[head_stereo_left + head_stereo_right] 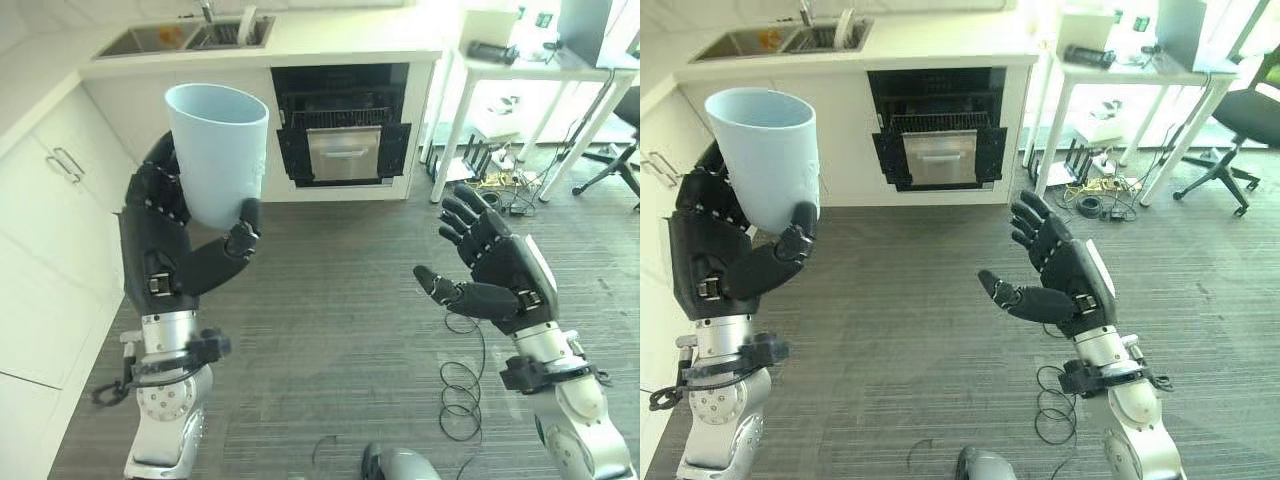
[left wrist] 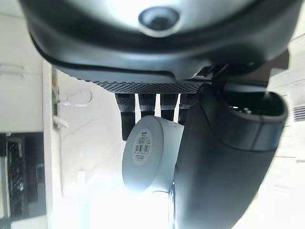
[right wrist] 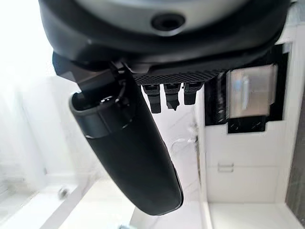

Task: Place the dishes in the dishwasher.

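Closest in, both arms are raised over the grey wood-look floor. On the left, the left hand has a pale blue cup held upright, mouth up, fingers curled behind its wall and the thumb hooked across the front near the base. The left wrist view shows the cup's round bottom with a small label on it, fingers lined up along one side and the thumb along the other. Across from it, the right hand is held palm inward with nothing in it, fingers spread wide, thumb out to the side. Further back, the dishwasher stands open under the white counter, a wire rack visible inside. Beyond that, a sink sits in the countertop, and a white table stands off to the right.
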### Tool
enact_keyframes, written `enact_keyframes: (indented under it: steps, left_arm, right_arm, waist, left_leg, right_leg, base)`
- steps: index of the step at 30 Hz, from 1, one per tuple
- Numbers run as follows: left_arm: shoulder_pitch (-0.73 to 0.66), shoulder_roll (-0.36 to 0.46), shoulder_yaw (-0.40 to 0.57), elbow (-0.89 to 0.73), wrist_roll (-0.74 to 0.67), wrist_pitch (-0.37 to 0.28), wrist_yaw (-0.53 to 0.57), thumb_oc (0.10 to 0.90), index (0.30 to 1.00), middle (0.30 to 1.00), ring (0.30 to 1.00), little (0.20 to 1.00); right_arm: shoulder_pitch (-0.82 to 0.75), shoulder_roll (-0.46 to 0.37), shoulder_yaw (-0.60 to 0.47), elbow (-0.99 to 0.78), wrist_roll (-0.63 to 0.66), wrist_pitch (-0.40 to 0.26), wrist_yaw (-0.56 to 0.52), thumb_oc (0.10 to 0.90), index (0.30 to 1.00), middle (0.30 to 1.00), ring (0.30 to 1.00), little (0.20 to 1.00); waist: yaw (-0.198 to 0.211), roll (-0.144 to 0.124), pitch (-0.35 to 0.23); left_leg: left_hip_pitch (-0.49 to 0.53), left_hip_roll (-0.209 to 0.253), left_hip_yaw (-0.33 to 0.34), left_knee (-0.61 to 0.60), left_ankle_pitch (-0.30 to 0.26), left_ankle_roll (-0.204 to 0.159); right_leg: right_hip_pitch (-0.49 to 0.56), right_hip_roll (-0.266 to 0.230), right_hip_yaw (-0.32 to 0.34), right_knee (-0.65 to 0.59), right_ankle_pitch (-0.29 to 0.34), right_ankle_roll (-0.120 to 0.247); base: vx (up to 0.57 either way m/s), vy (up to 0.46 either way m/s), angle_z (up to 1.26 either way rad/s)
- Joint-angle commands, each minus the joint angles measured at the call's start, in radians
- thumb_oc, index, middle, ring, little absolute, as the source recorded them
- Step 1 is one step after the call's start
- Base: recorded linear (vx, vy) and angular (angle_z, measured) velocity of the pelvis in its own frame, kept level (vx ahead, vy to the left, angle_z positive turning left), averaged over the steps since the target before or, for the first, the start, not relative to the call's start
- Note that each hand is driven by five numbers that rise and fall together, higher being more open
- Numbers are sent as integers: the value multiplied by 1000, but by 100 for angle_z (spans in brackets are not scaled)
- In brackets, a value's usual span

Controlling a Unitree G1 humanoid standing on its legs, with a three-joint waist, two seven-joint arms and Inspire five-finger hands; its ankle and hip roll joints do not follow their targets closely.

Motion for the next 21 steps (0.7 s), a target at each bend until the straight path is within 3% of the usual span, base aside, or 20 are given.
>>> enact_keyframes:
  steps: [1,2,3,4,6,9,14,18,19,20,21]
  left_arm:
    - [-24,43,41,-98,-14,-133,-12,400,300,300,300,300]
    - [5,46,53,-98,-21,-150,-15,400,300,300,300,300]
    - [22,46,58,-99,-30,-158,-15,400,300,300,300,300]
    - [36,43,63,-103,-34,-165,-18,400,300,300,300,300]
    - [44,38,64,-103,-33,-179,-23,400,300,300,300,300]
    - [5,48,60,-85,-11,-172,5,400,300,300,300,300]
    - [-71,79,46,-89,10,-122,-20,400,300,300,300,300]
    - [-115,96,43,-85,8,-97,-33,400,300,300,300,300]
    - [-121,95,42,-87,8,-89,-37,400,300,300,300,300]
    - [-126,93,41,-89,5,-79,-49,400,300,300,300,300]
    - [-128,92,39,-89,2,-73,-53,400,300,300,300,300]
  right_arm:
    - [-92,0,-26,-75,42,-78,13,800,900,900,900,900]
    - [-88,6,-23,-77,36,-75,26,800,900,900,900,900]
    - [-79,8,-20,-82,28,-75,33,800,900,900,900,900]
    - [-73,8,-18,-88,25,-76,35,800,900,900,900,900]
    - [-70,-3,-14,-97,29,-83,30,800,900,900,900,900]
    - [-66,-18,-17,-100,54,-90,39,800,900,900,900,900]
    - [-50,-1,-14,-129,56,-99,10,800,900,900,900,900]
    - [-82,29,5,-112,46,-109,-22,800,900,900,900,900]
    - [-89,40,14,-111,35,-109,-26,800,900,900,900,900]
    - [-96,58,24,-110,20,-107,-39,800,900,900,900,900]
    - [-99,65,30,-108,15,-108,-45,800,900,900,900,900]
  waist:
    - [-4,17,-10]
    - [2,46,-4]
    - [11,55,-11]
    - [22,60,-11]
    - [34,64,-5]
    - [37,58,-9]
    - [66,22,-36]
    - [89,2,-45]
    - [92,3,-50]
    - [90,9,-55]
    - [88,16,-54]
  left_leg:
    - [97,29,29,-377,85,47]
    - [-4,71,-17,-377,59,27]
    - [-62,83,-70,-377,83,9]
    - [-106,88,-125,-377,121,-9]
    - [-185,115,-157,-377,164,-31]
    - [-160,106,-164,-377,137,-9]
    - [-120,51,-186,-377,91,39]
    - [-105,-10,-215,-377,70,85]
    - [-100,-25,-221,-377,63,97]
    - [-84,-40,-228,-377,50,116]
    - [-73,-48,-230,-377,43,125]
  right_leg:
    - [33,-15,9,-44,-6,166]
    - [46,23,29,-44,-20,173]
    - [49,42,45,-44,-30,171]
    - [59,56,59,-44,-41,167]
    - [94,74,71,-44,-73,153]
    - [160,33,76,-44,-105,179]
    - [215,-40,31,-44,-90,235]
    - [245,-76,-9,-44,20,261]
    - [254,-77,-14,-44,61,264]
    - [274,-71,-24,-40,155,270]
    - [266,-72,-33,24,194,272]
  base:
    - [266,232,-7]
    - [266,245,-14]
    - [326,236,2]
    - [307,173,-2]
    - [289,183,-46]
    - [456,363,-49]
    - [329,205,-32]
    - [266,155,13]
    - [339,210,15]
    - [325,216,23]
    - [381,310,33]
